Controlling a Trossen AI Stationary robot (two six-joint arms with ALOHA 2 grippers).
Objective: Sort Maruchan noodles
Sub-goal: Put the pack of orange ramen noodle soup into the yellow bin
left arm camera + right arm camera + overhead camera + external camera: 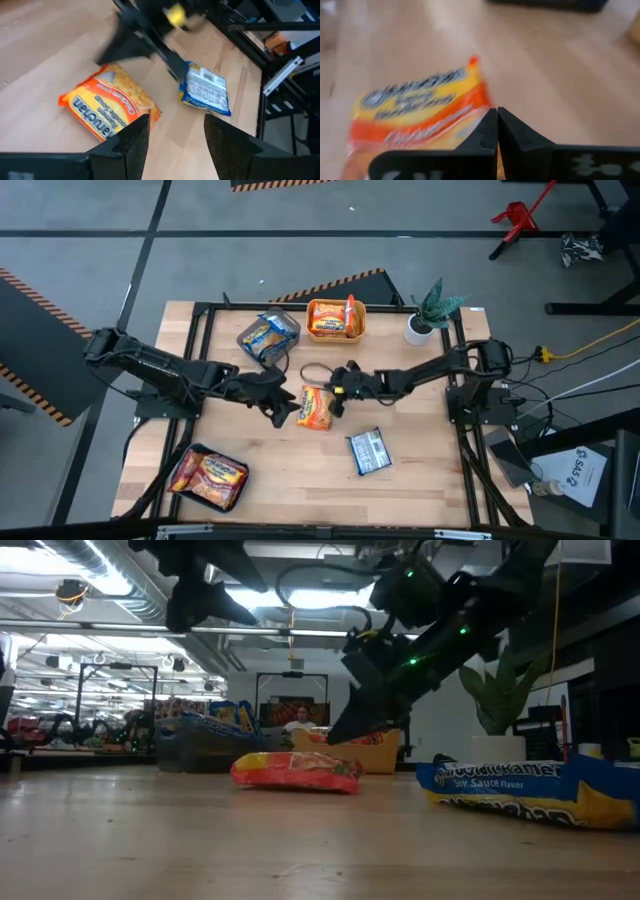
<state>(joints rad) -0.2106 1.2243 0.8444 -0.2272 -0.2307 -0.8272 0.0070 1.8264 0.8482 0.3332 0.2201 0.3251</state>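
While the left claw hangs spread just beside the orange noodle packet and the pressed-together right claw is at its far edge, the packet lies flat on the surface; probably light, crinkly and slippery, best pinched at an edge seam.

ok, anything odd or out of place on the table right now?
Two packets lie loose mid-table: an orange packet between the open left gripper and the shut right gripper, and a blue packet, label-side down. No spill or damage visible.
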